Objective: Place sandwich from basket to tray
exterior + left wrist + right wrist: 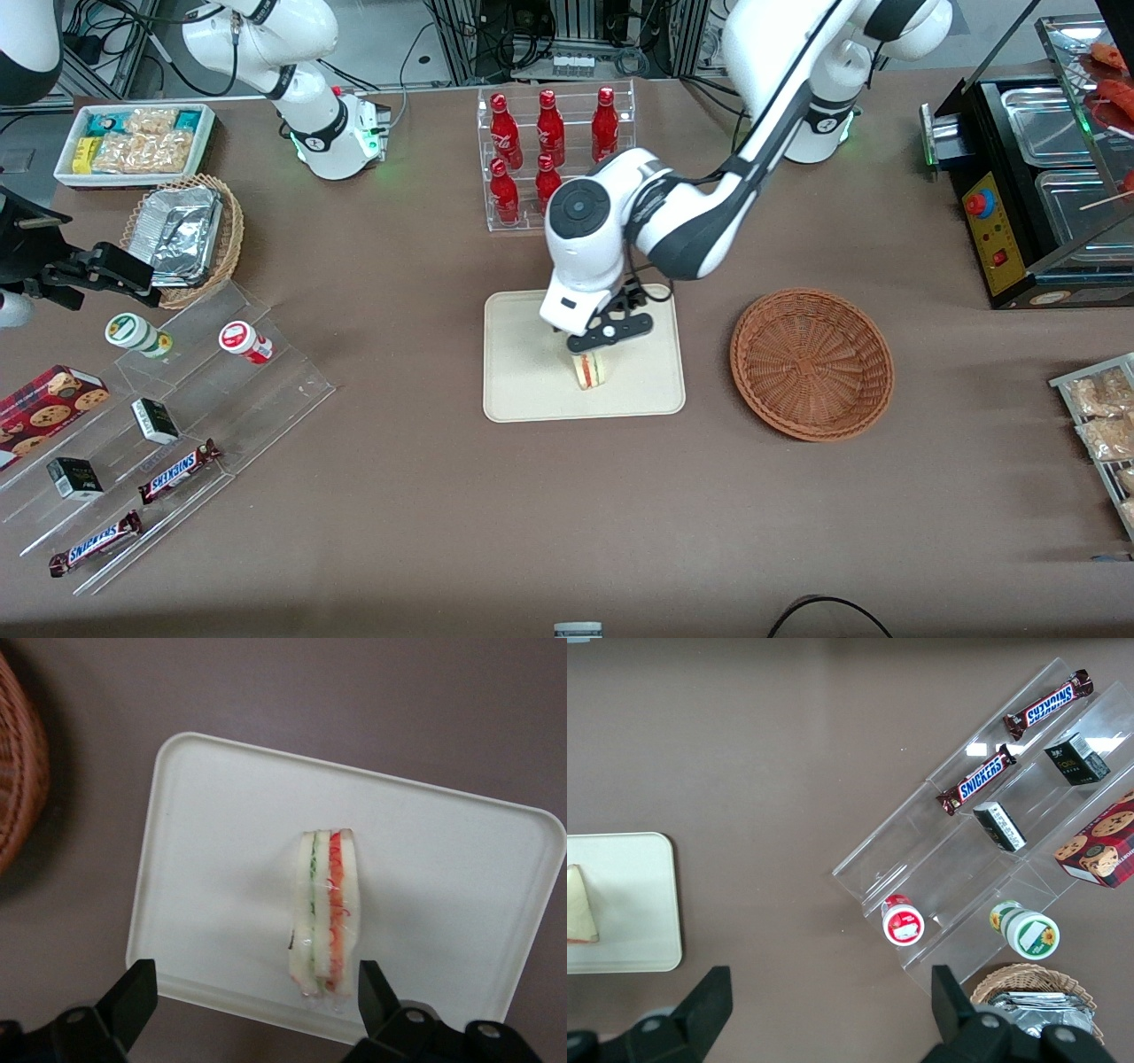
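Open pincer (252, 997) above sandwich (326, 912) on tray (221, 859), basket (811, 363) beside.

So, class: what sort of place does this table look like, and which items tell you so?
Probably a mock snack shop: red drink bottles racked, Snickers bars on clear steps, a food warmer. The open tool hovers over the sandwich on the tray.
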You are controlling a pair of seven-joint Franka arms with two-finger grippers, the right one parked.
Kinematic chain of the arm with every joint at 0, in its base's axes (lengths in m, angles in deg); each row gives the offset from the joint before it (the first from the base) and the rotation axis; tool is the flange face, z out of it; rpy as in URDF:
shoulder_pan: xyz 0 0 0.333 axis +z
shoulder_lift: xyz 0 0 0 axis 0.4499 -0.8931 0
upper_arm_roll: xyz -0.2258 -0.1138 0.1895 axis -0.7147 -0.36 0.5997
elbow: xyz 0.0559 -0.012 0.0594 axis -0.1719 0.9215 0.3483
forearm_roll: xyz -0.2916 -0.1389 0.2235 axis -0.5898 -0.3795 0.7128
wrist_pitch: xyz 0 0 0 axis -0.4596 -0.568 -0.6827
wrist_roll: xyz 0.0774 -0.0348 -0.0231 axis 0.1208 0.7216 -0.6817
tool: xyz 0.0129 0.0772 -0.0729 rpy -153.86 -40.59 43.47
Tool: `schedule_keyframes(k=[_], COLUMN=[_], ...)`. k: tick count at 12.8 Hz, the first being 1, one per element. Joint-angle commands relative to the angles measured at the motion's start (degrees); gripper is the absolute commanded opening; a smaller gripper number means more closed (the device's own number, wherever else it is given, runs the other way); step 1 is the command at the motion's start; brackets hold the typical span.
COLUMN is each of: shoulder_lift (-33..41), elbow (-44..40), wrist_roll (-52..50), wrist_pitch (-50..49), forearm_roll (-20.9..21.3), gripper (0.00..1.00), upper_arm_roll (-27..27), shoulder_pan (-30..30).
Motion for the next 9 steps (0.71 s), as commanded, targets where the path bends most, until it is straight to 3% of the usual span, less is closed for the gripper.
schedule_keyframes(k=[1, 6, 9], shoulder_lift=[3.28, 7.32, 12.94], elbow=[0.97, 2.28, 7.62], wrist_roll=[0.87, 12.09, 21.94], wrist_pitch=[-5.81, -14.62, -15.43], forearm_roll=[0.64, 0.65, 0.12], gripper=[1.00, 1.00, 1.00], upper_arm_roll=[0.87, 1.41, 1.41], shoulder_pan=[1.37, 10.06, 15.95])
